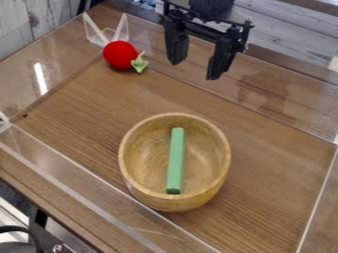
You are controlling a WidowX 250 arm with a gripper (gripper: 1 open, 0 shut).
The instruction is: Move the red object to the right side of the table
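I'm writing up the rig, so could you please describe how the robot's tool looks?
The tool is all black: a boxy body at the top of the picture with two long, flat fingers that taper toward their tips. No cables or markings are discernible.

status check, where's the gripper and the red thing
Gripper open, empty, fingers pointing down. Red object on table, untouched, beside gripper. Wooden bowl holding green stick nearer camera, not blocking.
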